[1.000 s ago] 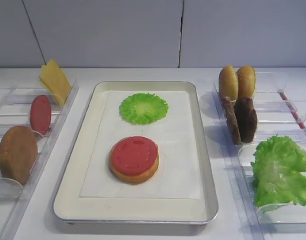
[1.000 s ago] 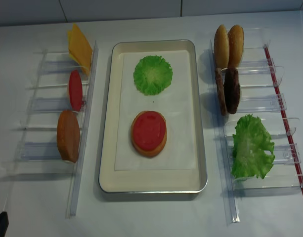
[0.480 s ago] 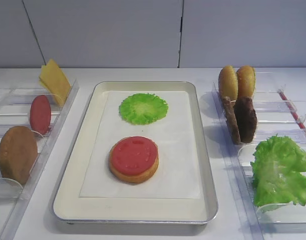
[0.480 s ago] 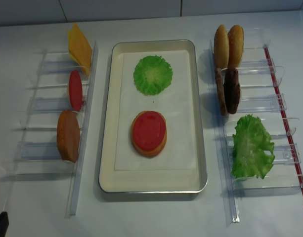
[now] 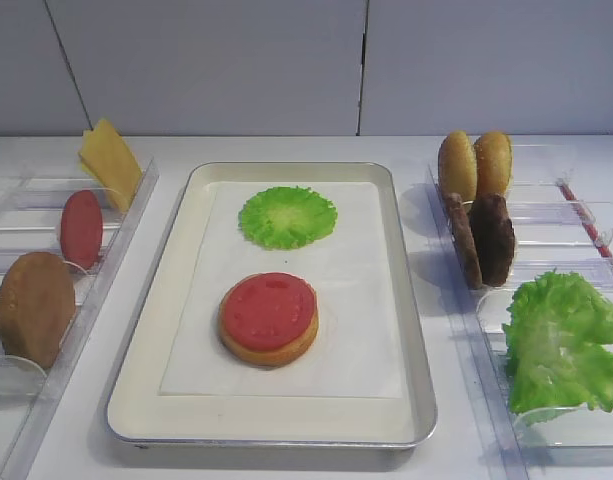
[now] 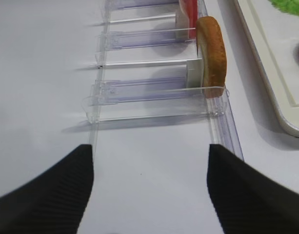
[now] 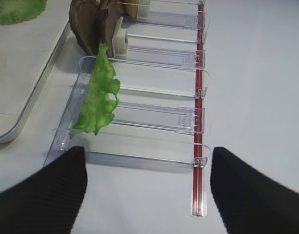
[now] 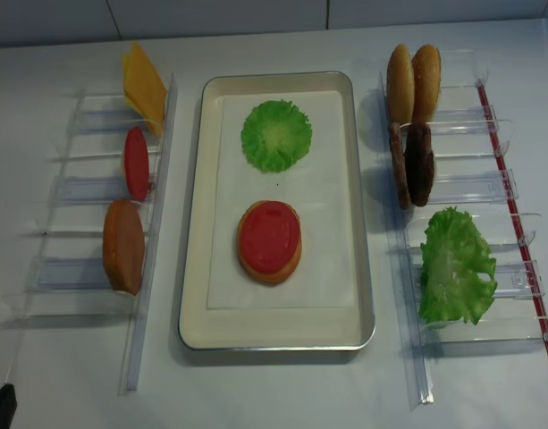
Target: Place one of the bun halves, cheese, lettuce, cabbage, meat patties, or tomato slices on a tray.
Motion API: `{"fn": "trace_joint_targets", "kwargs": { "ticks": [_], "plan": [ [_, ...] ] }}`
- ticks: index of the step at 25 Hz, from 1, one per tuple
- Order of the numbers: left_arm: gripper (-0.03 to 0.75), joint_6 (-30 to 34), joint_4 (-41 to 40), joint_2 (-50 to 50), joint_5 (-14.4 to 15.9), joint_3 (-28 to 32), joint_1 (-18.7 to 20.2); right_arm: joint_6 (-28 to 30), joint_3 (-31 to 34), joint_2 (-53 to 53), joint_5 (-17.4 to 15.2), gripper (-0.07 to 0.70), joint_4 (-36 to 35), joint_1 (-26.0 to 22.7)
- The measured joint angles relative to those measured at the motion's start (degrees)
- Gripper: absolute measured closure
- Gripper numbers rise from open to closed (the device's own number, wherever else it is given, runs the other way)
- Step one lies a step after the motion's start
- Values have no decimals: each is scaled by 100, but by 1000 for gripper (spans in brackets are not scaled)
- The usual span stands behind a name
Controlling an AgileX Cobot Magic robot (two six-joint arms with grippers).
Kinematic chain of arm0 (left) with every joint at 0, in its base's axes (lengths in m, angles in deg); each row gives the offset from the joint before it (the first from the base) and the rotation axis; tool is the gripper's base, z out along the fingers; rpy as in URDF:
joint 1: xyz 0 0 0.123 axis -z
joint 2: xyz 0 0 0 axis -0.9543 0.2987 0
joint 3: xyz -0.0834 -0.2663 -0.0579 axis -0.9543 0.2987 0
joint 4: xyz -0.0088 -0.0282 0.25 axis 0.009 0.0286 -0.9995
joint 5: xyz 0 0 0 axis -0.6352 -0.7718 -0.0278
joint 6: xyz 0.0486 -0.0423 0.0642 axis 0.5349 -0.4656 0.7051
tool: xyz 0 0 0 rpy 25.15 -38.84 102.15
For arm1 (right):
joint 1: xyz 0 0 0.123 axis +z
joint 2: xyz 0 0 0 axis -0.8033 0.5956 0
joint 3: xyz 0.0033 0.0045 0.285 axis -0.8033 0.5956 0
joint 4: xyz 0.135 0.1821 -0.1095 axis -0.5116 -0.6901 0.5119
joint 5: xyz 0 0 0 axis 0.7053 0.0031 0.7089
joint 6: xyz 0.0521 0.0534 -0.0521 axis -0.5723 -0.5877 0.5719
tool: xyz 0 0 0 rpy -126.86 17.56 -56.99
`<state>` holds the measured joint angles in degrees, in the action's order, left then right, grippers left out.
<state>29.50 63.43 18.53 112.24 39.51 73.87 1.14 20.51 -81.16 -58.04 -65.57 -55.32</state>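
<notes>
Nearest to me, the left gripper (image 6: 150, 187) and the right gripper (image 7: 148, 187) both hovered spread wide and empty, each before its own rack. On the tray (image 5: 146, 330) a tomato slice (image 5: 269, 309) lay flat on a bun half (image 5: 271, 350), with a green cabbage leaf (image 5: 287, 216) behind it. Farther off, the patties (image 5: 483, 240) and buns (image 5: 474, 164) stood upright on the right, and the cheese (image 5: 110, 160) leaned on the left. I judged that a careless grasp could knock down these standing pieces, because they stood close together.
</notes>
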Motion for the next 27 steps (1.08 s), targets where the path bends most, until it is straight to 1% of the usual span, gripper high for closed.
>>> {"fn": "trace_joint_targets", "kwargs": {
  "ticks": [27],
  "plan": [
    [241,0,0,0,0,0,0,0,0,0,0,77,10,44]
  ]
}}
